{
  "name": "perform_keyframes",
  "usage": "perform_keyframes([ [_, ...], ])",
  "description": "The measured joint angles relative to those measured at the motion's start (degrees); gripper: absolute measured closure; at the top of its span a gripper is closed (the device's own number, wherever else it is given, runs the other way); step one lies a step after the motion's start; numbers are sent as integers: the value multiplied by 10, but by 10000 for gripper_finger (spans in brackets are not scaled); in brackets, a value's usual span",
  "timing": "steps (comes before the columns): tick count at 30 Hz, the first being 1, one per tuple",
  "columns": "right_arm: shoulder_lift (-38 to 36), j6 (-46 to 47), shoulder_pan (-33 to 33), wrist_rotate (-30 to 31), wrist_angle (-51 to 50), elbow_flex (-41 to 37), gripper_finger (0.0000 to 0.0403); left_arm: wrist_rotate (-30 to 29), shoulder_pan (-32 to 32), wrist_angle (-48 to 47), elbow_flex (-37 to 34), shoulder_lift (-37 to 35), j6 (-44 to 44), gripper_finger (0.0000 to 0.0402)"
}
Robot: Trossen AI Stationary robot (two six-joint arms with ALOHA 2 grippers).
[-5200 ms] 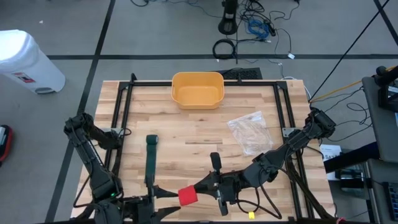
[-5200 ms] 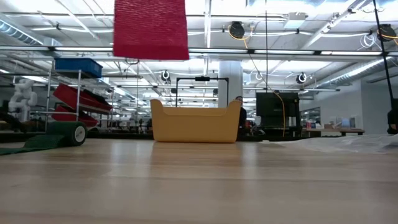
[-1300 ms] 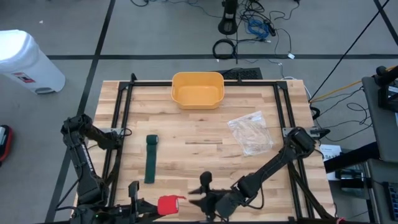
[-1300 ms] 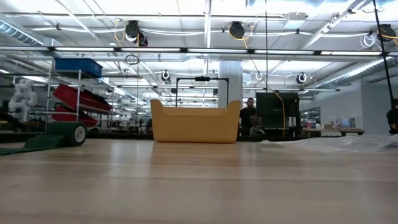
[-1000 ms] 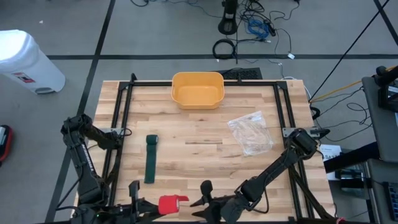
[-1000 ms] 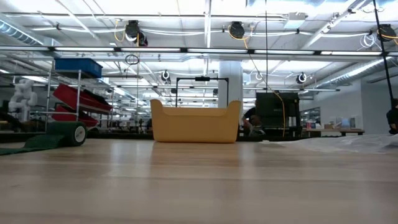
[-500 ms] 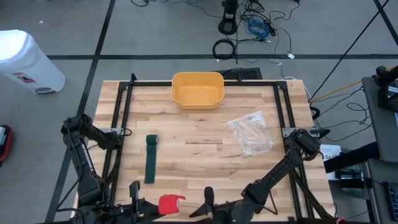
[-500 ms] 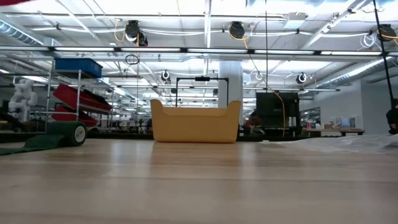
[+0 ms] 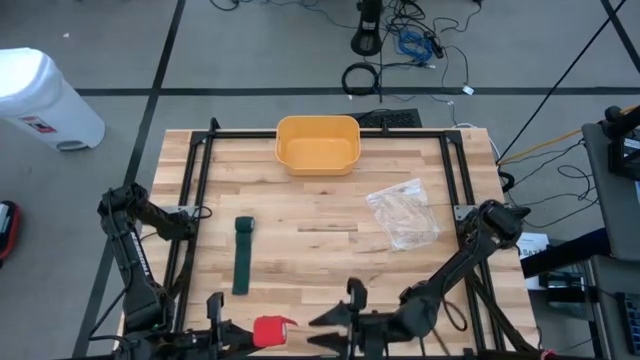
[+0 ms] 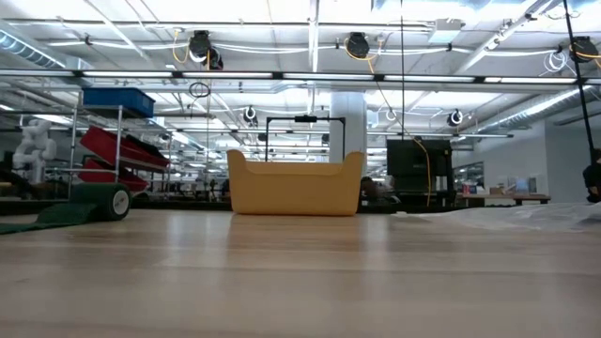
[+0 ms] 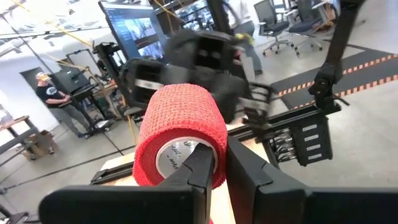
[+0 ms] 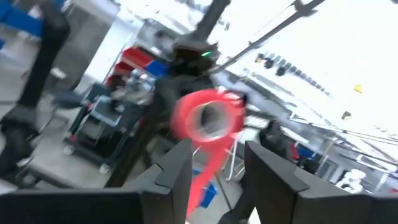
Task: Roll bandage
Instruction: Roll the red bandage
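Here, seen from above, the wooden table (image 9: 320,260) carries a yellow bin (image 9: 317,143) at its far edge, a clear plastic bag (image 9: 403,213) toward the right side, and a dark green bandage strip (image 9: 242,255) lying flat toward the left, partly rolled at its far end. The red bandage roll (image 9: 269,331) is at the near edge of the table, left of centre, held by the left gripper (image 9: 245,335), which reaches in from the bottom left. In the left wrist view the left gripper (image 11: 219,163) has its fingers (image 11: 199,167) drawn narrow and clamped on the wall of the red bandage roll (image 11: 180,134): one finger passes into the grey cardboard core and the other lies against the outside of the roll. A loose red tail hangs from the roll, visible in the right wrist view, where the red bandage roll (image 12: 208,118) appears beyond the right gripper's own fingers (image 12: 177,171).

The right gripper (image 9: 335,328) is at the near edge just right of the roll, apart from it, pointing toward it. Its two fingers stand spread with a clear gap between them and nothing in them; in the right wrist view the right gripper (image 12: 214,180) frames the roll without touching it.

In the low view the yellow bin (image 10: 295,186) stands at the centre of the far table edge, and the green bandage strip (image 10: 70,210) lies at the left with its rolled end (image 10: 115,201) raised. Neither gripper shows in that view.
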Motion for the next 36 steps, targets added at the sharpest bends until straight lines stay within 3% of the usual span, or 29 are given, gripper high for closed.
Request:
perform_keyframes([
  [3, -19, 4, -10, -13, -11, 0, 273, 38, 0, -1, 0, 0, -13, 364],
  [9, -31, 79, -30, -118, -77, 0, 273, 66, 0, -1, 0, 0, -15, 364],
  [36, -30, 164, -48, -121, -104, 0, 273, 65, 35, -30, 0, 0, -43, 364],
])
